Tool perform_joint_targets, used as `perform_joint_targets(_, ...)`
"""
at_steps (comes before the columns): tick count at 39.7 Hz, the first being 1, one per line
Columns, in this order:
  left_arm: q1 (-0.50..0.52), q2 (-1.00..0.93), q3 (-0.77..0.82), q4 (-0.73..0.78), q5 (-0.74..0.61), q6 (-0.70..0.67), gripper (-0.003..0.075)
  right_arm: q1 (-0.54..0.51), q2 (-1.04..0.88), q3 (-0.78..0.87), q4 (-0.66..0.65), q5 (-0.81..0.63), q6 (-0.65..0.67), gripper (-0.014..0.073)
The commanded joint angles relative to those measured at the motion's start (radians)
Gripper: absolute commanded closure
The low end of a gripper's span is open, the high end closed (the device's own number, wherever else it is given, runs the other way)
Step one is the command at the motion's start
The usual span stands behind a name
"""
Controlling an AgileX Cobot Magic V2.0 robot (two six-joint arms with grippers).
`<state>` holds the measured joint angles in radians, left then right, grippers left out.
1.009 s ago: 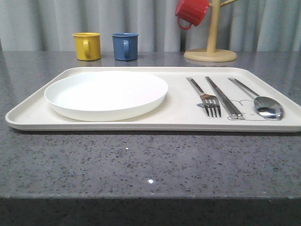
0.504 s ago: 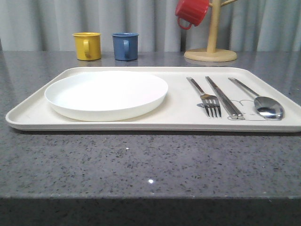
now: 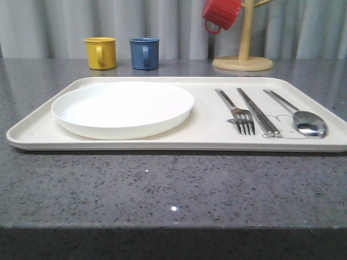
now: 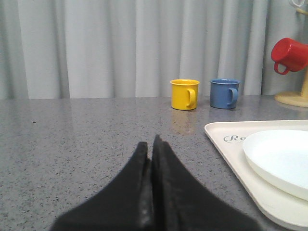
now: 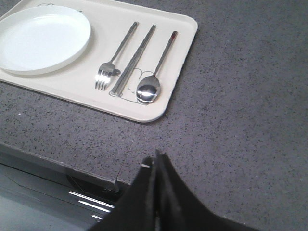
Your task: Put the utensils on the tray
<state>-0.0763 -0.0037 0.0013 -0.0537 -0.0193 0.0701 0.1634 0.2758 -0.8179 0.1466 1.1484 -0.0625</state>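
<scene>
The cream tray (image 3: 206, 138) lies across the grey table. On its left part rests the round white plate (image 3: 122, 108). On its right part the steel fork (image 3: 237, 112), the chopsticks (image 3: 258, 112) and the spoon (image 3: 303, 117) lie side by side. The right wrist view shows the same tray (image 5: 159, 107) with plate (image 5: 41, 38), fork (image 5: 113, 61), chopsticks (image 5: 134, 59) and spoon (image 5: 153, 79). My right gripper (image 5: 155, 161) is shut and empty above the table's front edge, apart from the tray. My left gripper (image 4: 150, 143) is shut and empty, low over the table left of the tray (image 4: 226, 144).
A yellow mug (image 3: 101, 52) and a blue mug (image 3: 144, 53) stand behind the tray. A red mug (image 3: 220, 14) hangs on a wooden mug tree (image 3: 243, 60) at the back right. Grey curtains close the background. The table's front edge (image 5: 57, 161) drops off below the right gripper.
</scene>
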Motion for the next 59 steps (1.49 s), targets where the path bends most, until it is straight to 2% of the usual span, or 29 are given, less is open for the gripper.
perform_joint_targets(1,-0.005,-0.022,0.019,-0.007,-0.085,-0.006,0.0740,0.001,0.015,-0.021,-0.003,-0.074,-0.007,0.0662)
perform_joint_targets(6,-0.005,-0.022,0.019,-0.007,-0.085,-0.006,0.0740,-0.001,0.007,0.011,-0.037,-0.121,-0.007,0.0662)
perform_joint_targets(11,-0.005,-0.022,0.019,-0.007,-0.085,-0.006,0.0740,-0.037,-0.050,0.164,-0.064,-0.372,-0.007,0.0662)
perform_joint_targets(15,-0.005,-0.022,0.019,-0.007,-0.085,-0.006,0.0740,-0.065,-0.113,0.353,-0.066,-0.619,-0.007,0.0662)
perform_joint_targets(19,-0.005,-0.022,0.019,-0.007,-0.085,-0.006,0.0740,-0.073,-0.173,0.521,-0.063,-0.803,-0.007,0.0662)
perform_joint_targets(24,-0.005,-0.022,0.019,-0.007,-0.085,-0.006,0.0740,-0.073,-0.237,0.692,-0.063,-0.985,-0.007,0.0662)
perform_joint_targets(31,-0.005,-0.022,0.019,-0.007,-0.085,-0.006,0.0740,-0.076,-0.304,0.843,-0.062,-1.164,-0.007,0.0662)
perform_joint_targets(51,-0.005,-0.020,0.019,-0.007,-0.085,-0.006,0.0740,-0.106,-0.303,0.845,-0.062,-1.155,-0.007,0.0662)
perform_joint_targets(59,-0.005,-0.020,0.019,-0.007,-0.085,-0.006,0.0740,-0.121,-0.304,0.846,-0.093,-1.166,0.127,0.0662)
